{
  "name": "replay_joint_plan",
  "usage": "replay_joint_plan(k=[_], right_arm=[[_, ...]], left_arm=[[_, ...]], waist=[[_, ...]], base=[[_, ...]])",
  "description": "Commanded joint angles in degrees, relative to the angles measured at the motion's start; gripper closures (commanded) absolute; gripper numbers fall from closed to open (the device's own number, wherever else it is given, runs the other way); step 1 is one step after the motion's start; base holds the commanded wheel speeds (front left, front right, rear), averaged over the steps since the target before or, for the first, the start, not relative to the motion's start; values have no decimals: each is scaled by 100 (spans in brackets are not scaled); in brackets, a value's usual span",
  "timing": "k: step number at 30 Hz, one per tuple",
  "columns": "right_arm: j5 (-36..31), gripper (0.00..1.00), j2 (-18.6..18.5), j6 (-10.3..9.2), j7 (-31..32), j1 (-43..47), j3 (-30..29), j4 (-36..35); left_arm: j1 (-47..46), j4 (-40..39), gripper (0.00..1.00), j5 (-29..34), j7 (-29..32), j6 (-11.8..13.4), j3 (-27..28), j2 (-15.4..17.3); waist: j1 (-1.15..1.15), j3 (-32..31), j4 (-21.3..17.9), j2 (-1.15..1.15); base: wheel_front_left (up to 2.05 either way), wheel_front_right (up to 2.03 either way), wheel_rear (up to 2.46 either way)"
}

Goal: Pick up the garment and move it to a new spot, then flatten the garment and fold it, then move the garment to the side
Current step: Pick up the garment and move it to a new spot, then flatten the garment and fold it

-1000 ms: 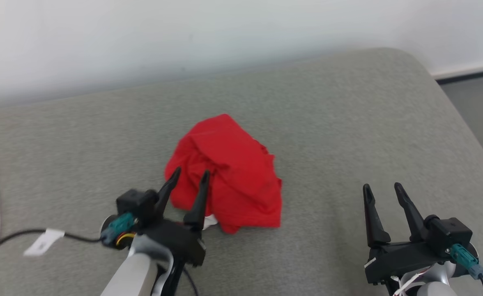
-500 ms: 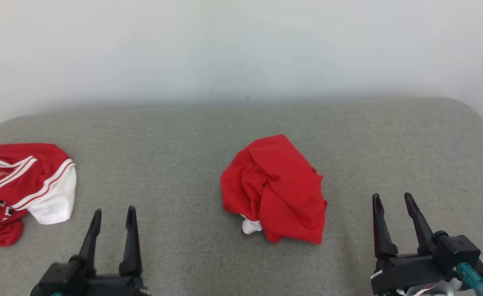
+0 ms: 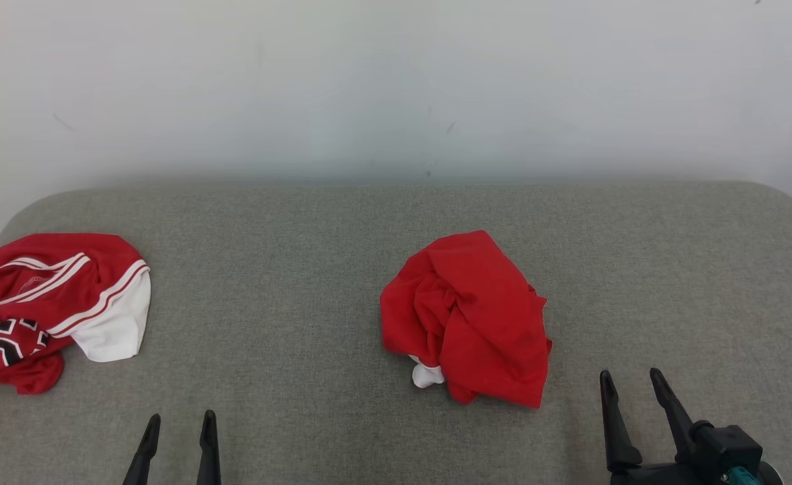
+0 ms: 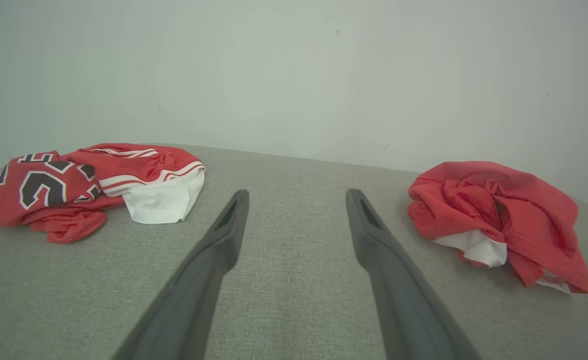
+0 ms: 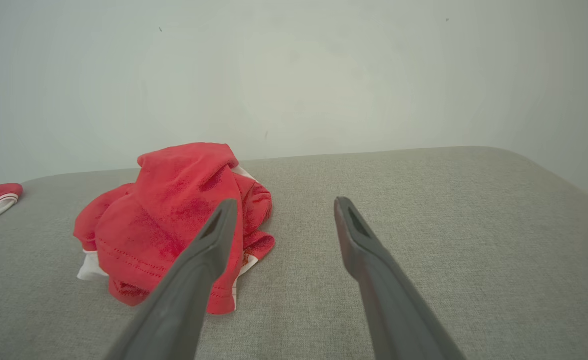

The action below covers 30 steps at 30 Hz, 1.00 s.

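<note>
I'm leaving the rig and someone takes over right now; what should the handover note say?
Left gripper: open, empty.
Right gripper: open, empty.
Red garment: crumpled in the middle of the grey cushion, nearer the right gripper, touching neither.
Numbered jersey: bunched at its left end.
Done: no flattening or folding shows; first move cannot be judged.
To do: flatten, fold, move it aside.

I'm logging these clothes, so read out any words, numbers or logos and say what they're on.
"2": black, white-edged numeral on the striped jersey at the left; the characters beside it are folded, unreadable.
Crumpled red garment: no text shows.
</note>
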Motion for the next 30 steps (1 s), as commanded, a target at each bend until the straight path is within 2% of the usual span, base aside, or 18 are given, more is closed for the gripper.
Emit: replay_joint_plan(k=[1,15,30], right_arm=[[2,0,-7,19,21,87,12,64],[116,0,-6,19,53,-64,57,209],[173,0,-5,19,44,-137,114,251]], left_arm=[[74,77,0,69,-19,-22,31,-1],[-98,338,0,180,-20,-119,82,-70],[-114,416,0,165,-20,-114,38,-45]], waist=[[0,9,-12,0],[0,46,-113,0],[0,117,-159,0]], base=[[0,0,0],[0,0,0],[0,0,0]])
